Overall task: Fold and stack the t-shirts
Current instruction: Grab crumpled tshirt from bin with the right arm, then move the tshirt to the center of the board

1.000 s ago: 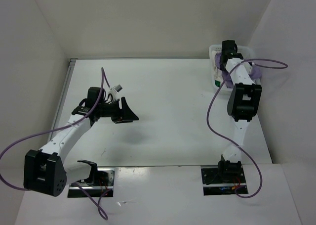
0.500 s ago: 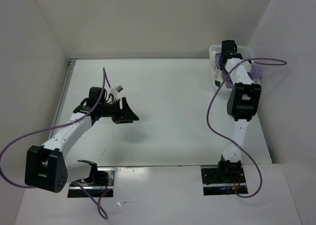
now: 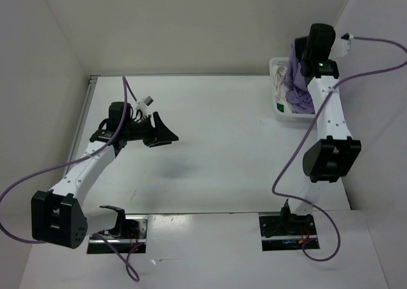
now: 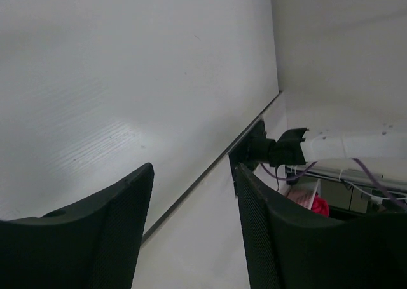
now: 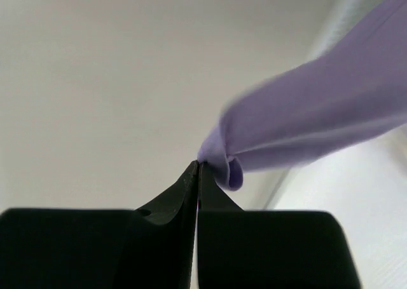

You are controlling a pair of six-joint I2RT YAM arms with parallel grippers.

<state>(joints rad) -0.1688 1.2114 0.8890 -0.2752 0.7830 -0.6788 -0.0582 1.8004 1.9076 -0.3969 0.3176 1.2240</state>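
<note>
A lavender-purple t-shirt (image 3: 297, 86) hangs out of the white basket (image 3: 277, 108) at the back right. My right gripper (image 3: 299, 55) holds it up from above the basket. In the right wrist view the jaws are shut on a fold of that purple cloth (image 5: 305, 127), pinched at the tips of the right gripper (image 5: 198, 165). My left gripper (image 3: 166, 135) hovers over the left middle of the table, open, with nothing between its fingers (image 4: 267, 232). Other t-shirts are hidden under the purple one, apart from a pale scrap (image 3: 278, 89).
The white table (image 3: 216, 149) is boxed in by white walls at the left, back and right. A metal strip runs along its left edge (image 3: 84, 117). Purple cables (image 3: 280, 143) loop beside both arms. The arm bases sit at the near edge.
My right gripper shut on the purple t-shirt and rose out of the basket, lifting the cloth. The left arm shifted slightly up and back, its gripper still open.
</note>
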